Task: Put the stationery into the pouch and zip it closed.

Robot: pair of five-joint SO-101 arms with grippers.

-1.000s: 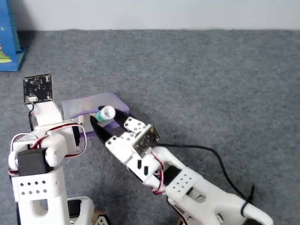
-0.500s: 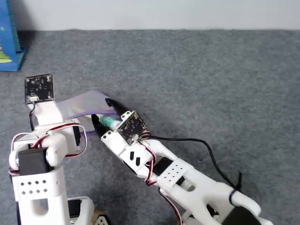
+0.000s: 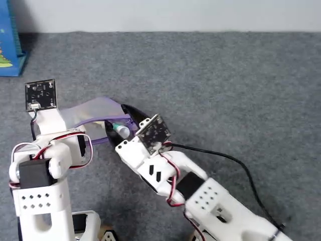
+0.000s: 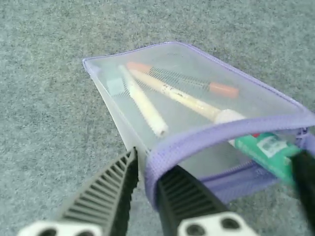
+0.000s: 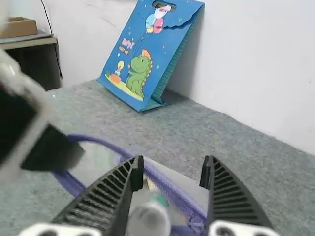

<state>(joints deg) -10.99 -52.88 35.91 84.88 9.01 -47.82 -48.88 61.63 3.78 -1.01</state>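
High view: my right gripper (image 3: 119, 121) is down at the mouth of the pouch (image 3: 93, 111), which lies on the grey counter (image 3: 225, 75). The glue stick (image 3: 119, 128) sits btwn its fingers, cap end twd my wrist, body pointing in past the purple rim.

Left wrist view: my left gripper (image 4: 146, 164) is clamped narrow on the pouch's purple zip edge and holds the mouth up. Just ahead of it, inside the clear wall, are the pens (image 4: 143, 102): 2 cream, 1 w/ orange ends. The glue stick's green body lies at the opening, off to one side of this gripper, beside a dark finger of the other one.

Right wrist view: jaws stand wide, wider than the stick. Its white cap lies low btwn them, nearer one finger, w/ a gap to the other, so I judge it not gripped. The purple rim runs just beyond the fingertips. A blue gift bag (image 5: 147, 54) stands well beyond, against the wall.

Step, as I judge it: loading, prob. last item at the mouth; zip not yet closed. Next calls for getting the stick fully past the rim, backing the right gripper clear, then finding the zip pull w/ the left gripper holding the edge taut.

Hard to tell: how deep the stick sits, and where the zip pull is. Can't pick it out for sure.
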